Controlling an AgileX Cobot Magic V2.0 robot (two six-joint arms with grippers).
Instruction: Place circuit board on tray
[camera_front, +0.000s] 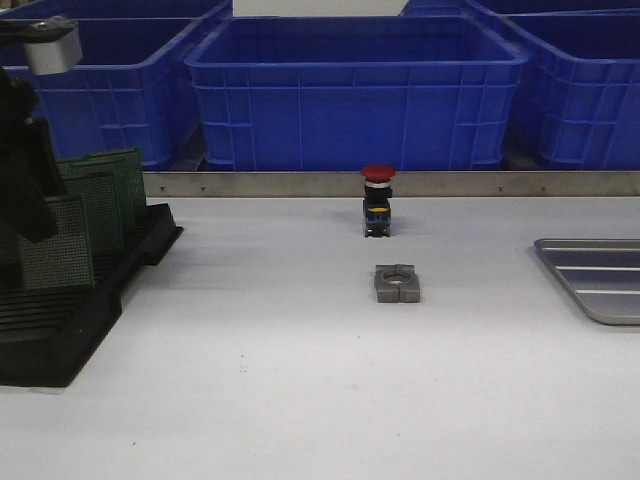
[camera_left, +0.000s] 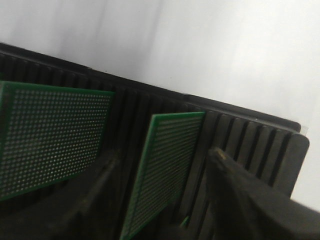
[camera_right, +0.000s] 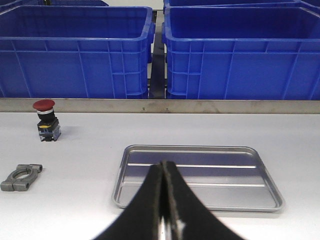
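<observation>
Front cam sits low, looking forward across the tabletop (camera_front: 300, 400) toward the blue bins (camera_front: 355, 90). Left wrist cam is super close over the black rack (camera_left: 240, 135). Right wrist cam faces the bins too, sharing the red button (camera_right: 46, 120) and tray (camera_right: 200, 200).

Tray (camera_right: 200, 200): silver-grey metal, smooth, glossy, ribbed. Behind tray, bins (camera_front: 355, 95): blue plastic, slight sheen. Rack (camera_front: 70, 320): black plastic, matt, slotted. Boards in rack (camera_left: 50, 135): green, perforated, matt. Clamp (camera_front: 397, 284) near red button: dull grey metal. Table (camera_front: 300, 400): white, matt, smooth.
</observation>
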